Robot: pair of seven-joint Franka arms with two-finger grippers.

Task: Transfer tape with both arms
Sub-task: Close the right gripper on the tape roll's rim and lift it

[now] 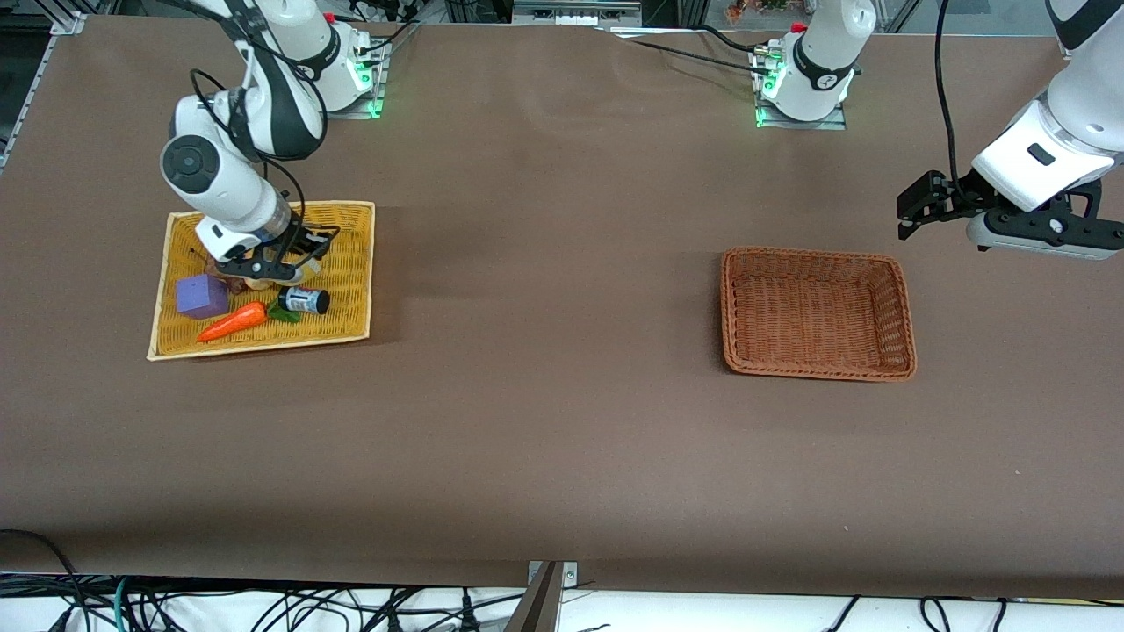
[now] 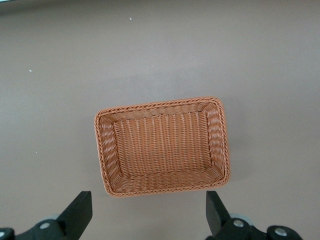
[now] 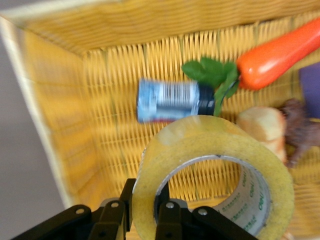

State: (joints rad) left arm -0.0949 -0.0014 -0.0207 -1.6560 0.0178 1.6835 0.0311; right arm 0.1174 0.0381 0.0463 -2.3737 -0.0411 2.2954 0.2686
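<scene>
The tape (image 3: 215,145) is a yellowish roll with a grey-white core. My right gripper (image 3: 143,200) is shut on its wall, with one finger inside the ring and one outside. This gripper (image 1: 281,263) is raised above the yellow basket (image 1: 272,207) at the right arm's end of the table. There it hides most of the tape in the front view. My left gripper (image 1: 913,211) is open and empty. It hangs in the air beside the brown basket (image 1: 812,254) at the left arm's end. Its wrist view shows the open gripper (image 2: 150,215) and that empty basket (image 2: 160,105).
The yellow basket (image 3: 125,20) also holds a dark bottle with a blue label (image 1: 305,300) (image 3: 172,100), a toy carrot (image 1: 233,322) (image 3: 280,52), a purple block (image 1: 202,295), a bread piece (image 3: 262,127) and a small brown item (image 3: 300,130). Brown cloth covers the table between the baskets.
</scene>
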